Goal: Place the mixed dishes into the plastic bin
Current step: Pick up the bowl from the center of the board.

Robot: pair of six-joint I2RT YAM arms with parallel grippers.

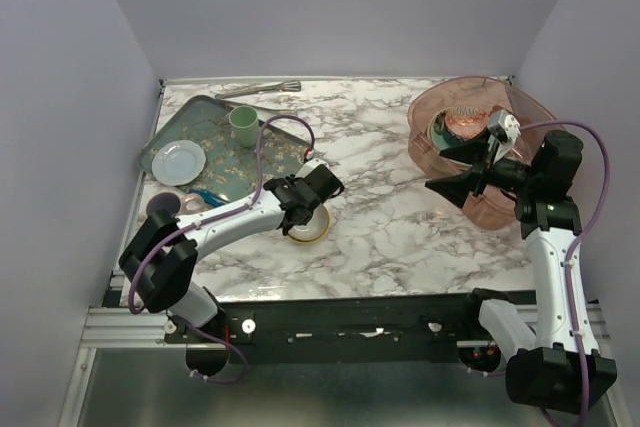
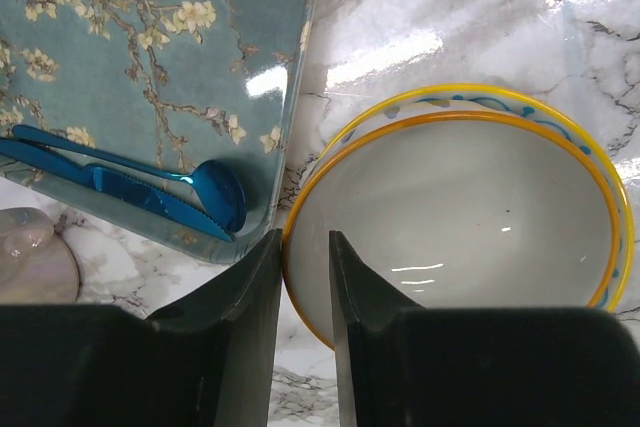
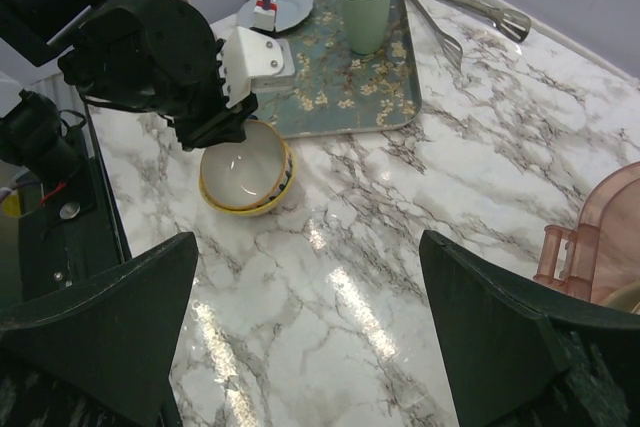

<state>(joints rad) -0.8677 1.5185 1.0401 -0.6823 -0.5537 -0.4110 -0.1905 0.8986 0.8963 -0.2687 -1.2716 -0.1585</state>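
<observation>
While the bowl [image 2: 450,207] is sitting left of centre toward the table's near edge, the left gripper [image 2: 303,247] is straddling its rim, jaws narrow, grip unconfirmed. The right gripper [image 3: 310,337] is gaping wide beside the plastic bin [image 1: 500,209].

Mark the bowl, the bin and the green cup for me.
bowl [image 2: 460,237], left wrist view, inside bottom.
bin [image 1: 420,142], top view, left wall.
green cup [image 3: 364,7], right wrist view, side.

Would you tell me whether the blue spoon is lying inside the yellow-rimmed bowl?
No, the blue spoon lies on the floral tray, just to the left of the bowl.
</observation>
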